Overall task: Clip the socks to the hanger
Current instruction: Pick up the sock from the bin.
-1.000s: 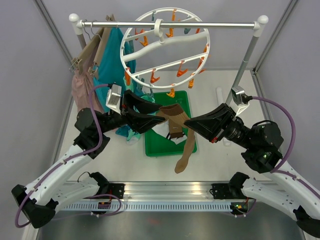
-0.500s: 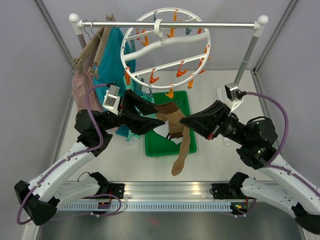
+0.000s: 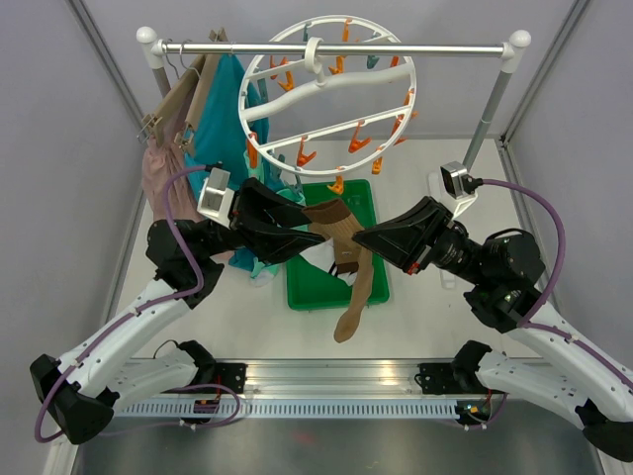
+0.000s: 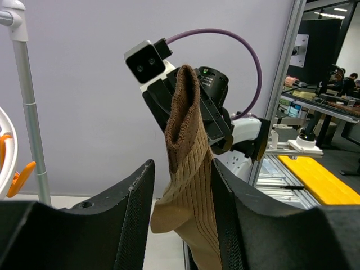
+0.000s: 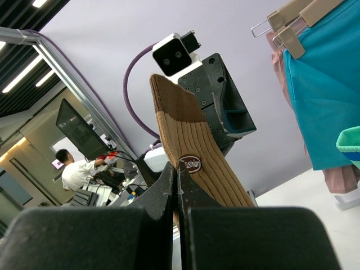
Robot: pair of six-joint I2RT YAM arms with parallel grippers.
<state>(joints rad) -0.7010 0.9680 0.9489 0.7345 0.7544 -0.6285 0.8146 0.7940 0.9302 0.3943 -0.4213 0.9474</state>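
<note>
Right gripper [image 5: 177, 181]: jaws closed on the brown sock [image 3: 343, 259], pinching the ribbed leg just below a small oval label [image 5: 190, 163]. The cuff stands up past the fingertips.

Left gripper [image 4: 181, 169]: jaws apart, one finger on each side of the same sock. The sock lies against one finger [image 4: 225, 197]. There is a visible gap between the sock and the other finger [image 4: 138, 202], so it is not clamped.

Landmark is the green tray [image 3: 309, 293].
- Brown sock: held in the air over the middle of the tray, between the two grippers. The cuff is toward the tray's far side. The foot hangs down, and the toe shows past the tray's near edge in the top view.
- Left gripper [image 3: 315, 229]: reaches in over the tray's left half.
- Right gripper [image 3: 361, 240]: reaches in over the tray's right half. The two tips are near each other at the sock.
- Round white hanger [image 3: 326, 81]: hooked on the rail [image 3: 415, 47] above and beyond the tray's far edge. Its ring is tilted toward the top camera and carries orange pegs [image 3: 361, 144].
- White sock [image 3: 326, 259]: lying in the tray under the grippers.
- Mint-teal sock [image 3: 259, 265]: just off the tray's left edge.
- Teal garment [image 3: 223, 124] and pink garment [image 3: 160, 176]: hanging from the rail, far-left of the tray.
</note>
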